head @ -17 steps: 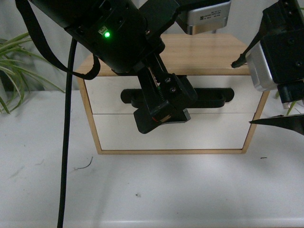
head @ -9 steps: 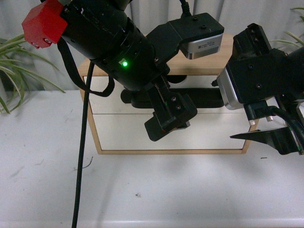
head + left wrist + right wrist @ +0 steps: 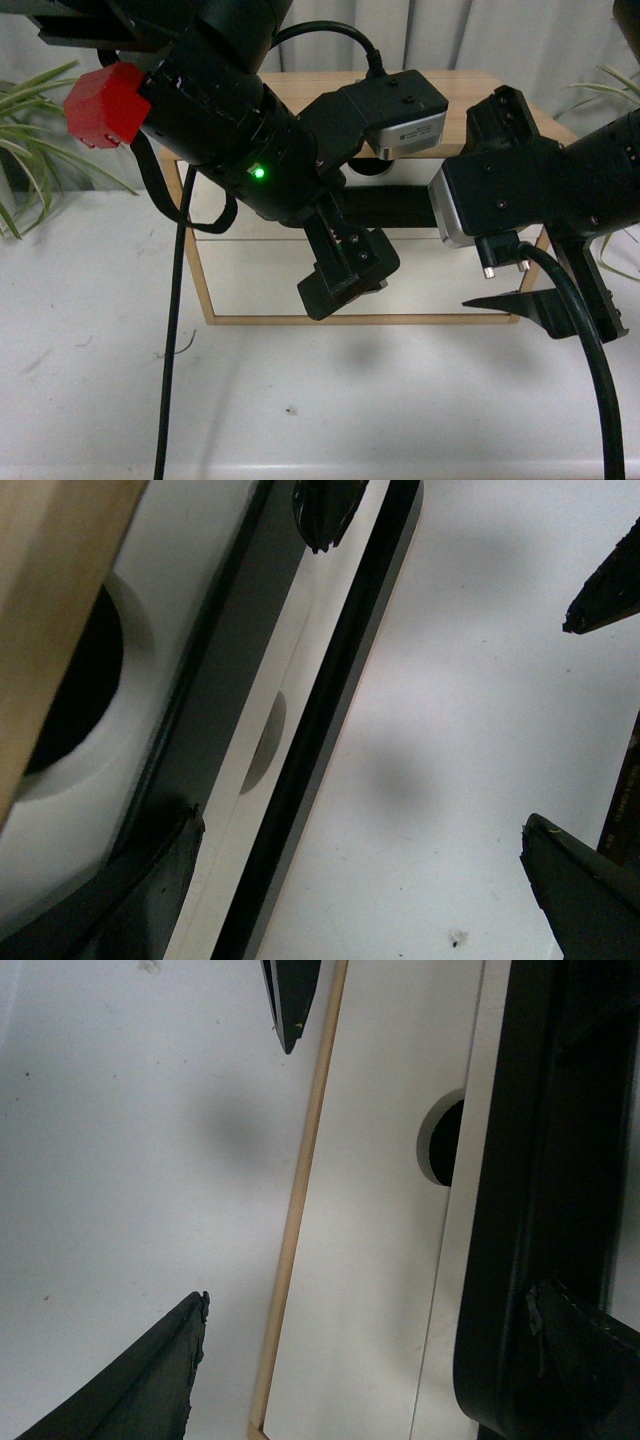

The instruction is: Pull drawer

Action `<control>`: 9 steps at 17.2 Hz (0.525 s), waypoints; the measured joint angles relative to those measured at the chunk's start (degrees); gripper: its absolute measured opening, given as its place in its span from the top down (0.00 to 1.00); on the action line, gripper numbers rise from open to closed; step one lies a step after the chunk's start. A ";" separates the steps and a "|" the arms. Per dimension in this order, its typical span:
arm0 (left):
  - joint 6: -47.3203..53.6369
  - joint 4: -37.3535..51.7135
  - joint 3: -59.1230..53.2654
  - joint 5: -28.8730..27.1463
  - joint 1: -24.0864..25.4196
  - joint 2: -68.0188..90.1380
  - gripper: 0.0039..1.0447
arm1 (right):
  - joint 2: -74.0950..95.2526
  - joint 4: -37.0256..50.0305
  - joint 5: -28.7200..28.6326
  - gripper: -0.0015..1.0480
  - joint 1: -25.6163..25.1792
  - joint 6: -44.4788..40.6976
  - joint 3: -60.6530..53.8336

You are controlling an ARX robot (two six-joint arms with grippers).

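Toward the worktop's (image 3: 300,400) back edge, the left gripper (image 3: 255,680) hovers at the black handle (image 3: 400,205) of the drawer (image 3: 175,630), jaws apart, the right gripper (image 3: 245,1175) likewise spread.

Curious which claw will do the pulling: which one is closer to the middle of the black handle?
Left. The left gripper is open at the middle of the handle; the right gripper is out by the handle's right end.
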 joint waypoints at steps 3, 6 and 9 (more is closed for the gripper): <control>-0.66 0.94 -0.48 -0.02 0.00 0.11 0.06 | 1.20 1.53 0.02 0.06 0.35 0.57 -0.76; -0.87 2.16 -1.36 0.15 -0.52 0.59 0.06 | 2.27 3.41 0.17 0.06 0.37 0.72 -1.42; -0.98 3.52 -2.36 0.17 -1.25 1.16 0.06 | 2.69 4.66 0.17 0.06 0.35 0.90 -2.21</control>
